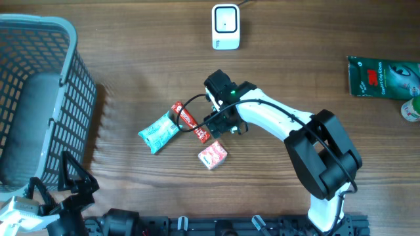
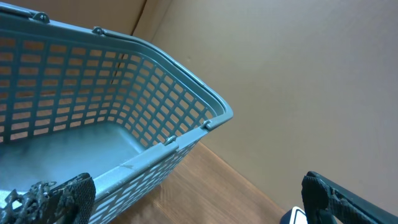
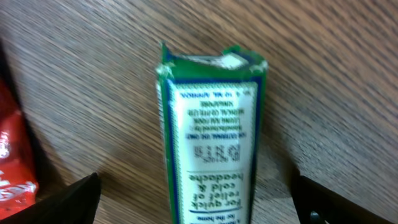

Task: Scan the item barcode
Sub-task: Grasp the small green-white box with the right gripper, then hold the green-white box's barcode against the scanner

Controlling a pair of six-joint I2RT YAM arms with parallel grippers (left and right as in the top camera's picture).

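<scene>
Right wrist view shows the right gripper (image 3: 200, 208) with its jaws wide apart. A dark fingertip stands at each lower corner, and neither touches anything. Between them, flat on the wooden table (image 3: 323, 81), lies the green box (image 3: 211, 130). Its white printed face is up and its torn end flap points away from the gripper. The print is too blurred to pick out a barcode. A red wrapper (image 3: 15, 162) lies just left of the box.

This looks like the pick-up step, with the box framed but not gripped. The next move calls for closing squarely on the box's long sides and lifting it. Then it must go to the white scanner (image 1: 225, 26) at the far side of the table, turned until its code faces the scanner window.

From overhead, the right arm reaches in over the cluster at mid-table and hides the box. The left gripper (image 2: 193, 208) is parked at the near left, jaws also spread and empty, beside the basket (image 1: 79, 78).

By count there is:
- one green box
- one scanner
- one basket
- one teal packet (image 1: 159, 132)
- one red-and-white packet (image 1: 212, 155)
- one green pouch (image 1: 384, 77) at the far right
- one green-capped bottle (image 1: 411, 110) cut by the right edge

The red wrapper may be one piece or two; a cable crosses it and I cannot tell.
</scene>
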